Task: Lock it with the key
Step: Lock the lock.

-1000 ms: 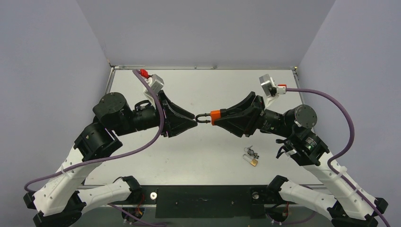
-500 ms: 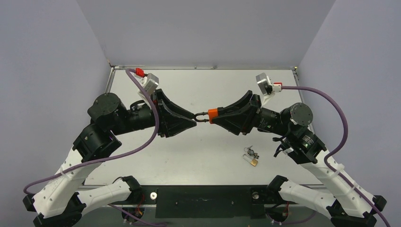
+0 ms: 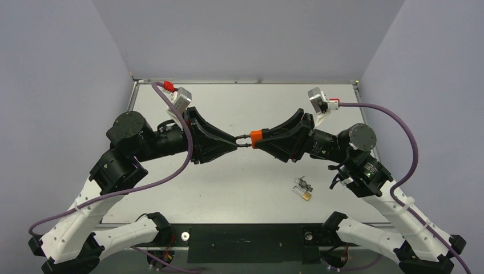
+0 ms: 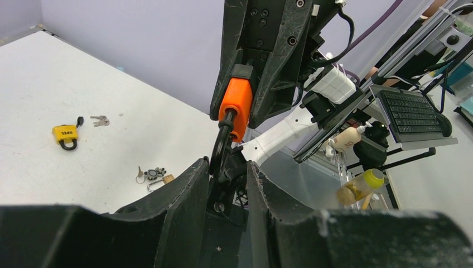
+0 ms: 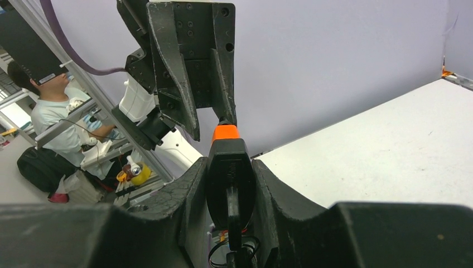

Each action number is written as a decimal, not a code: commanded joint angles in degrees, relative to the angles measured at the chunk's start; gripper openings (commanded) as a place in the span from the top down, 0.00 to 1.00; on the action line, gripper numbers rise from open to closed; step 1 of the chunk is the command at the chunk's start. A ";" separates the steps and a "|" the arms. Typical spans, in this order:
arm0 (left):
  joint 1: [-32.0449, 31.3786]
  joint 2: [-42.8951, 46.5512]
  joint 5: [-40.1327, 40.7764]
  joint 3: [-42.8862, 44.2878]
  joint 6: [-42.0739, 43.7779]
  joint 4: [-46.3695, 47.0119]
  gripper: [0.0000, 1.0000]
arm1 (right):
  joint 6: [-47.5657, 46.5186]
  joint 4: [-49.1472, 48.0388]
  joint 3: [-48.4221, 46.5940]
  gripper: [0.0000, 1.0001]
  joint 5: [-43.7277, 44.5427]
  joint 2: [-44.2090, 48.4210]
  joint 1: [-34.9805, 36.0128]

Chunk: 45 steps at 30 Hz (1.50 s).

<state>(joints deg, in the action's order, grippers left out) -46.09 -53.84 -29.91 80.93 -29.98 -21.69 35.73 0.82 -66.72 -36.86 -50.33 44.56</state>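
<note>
1. Right pincer (image 3: pixel 258 140) is clamped tight on the body of the orange lock (image 4: pixel 235 103), mid-air above the table (image 3: pixel 228 188).
2. Left pincer (image 3: pixel 236 145) is nearly closed, around the lock's shackle.
3. Keys (image 3: pixel 303 188) lie on the table near the right arm.

The right gripper's (image 5: pixel 230 181) 2 fingers (image 5: pixel 187 195) clamp an upright black padlock (image 5: pixel 228 164) with an orange top. Just beyond it, the left gripper (image 5: pixel 215 120) points sideways at that orange end. A white table (image 5: pixel 390 145) lies to the right.

My top camera looks down from behind, while my wrist cameras face each other closely, sharing the orange-and-black padlock (image 4: pixel 235 106) at centre frame.
</note>
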 commanded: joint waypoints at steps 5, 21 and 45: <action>0.72 -0.14 -1.69 -0.03 -1.22 4.59 0.74 | 1.54 -6.67 -1.20 1.00 0.39 -0.32 -0.27; 1.25 -0.90 -2.06 -0.99 -2.46 6.32 0.88 | 3.03 -8.80 -0.37 1.00 -0.27 -1.21 0.72; 1.23 -2.54 -3.95 -1.95 -5.59 8.46 1.00 | 3.21 -11.82 0.28 1.00 3.83 -6.67 7.80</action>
<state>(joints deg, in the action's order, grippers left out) -44.51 -54.28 -33.08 79.00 -34.35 -18.04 39.68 -7.68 -66.08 -33.69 -54.74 49.58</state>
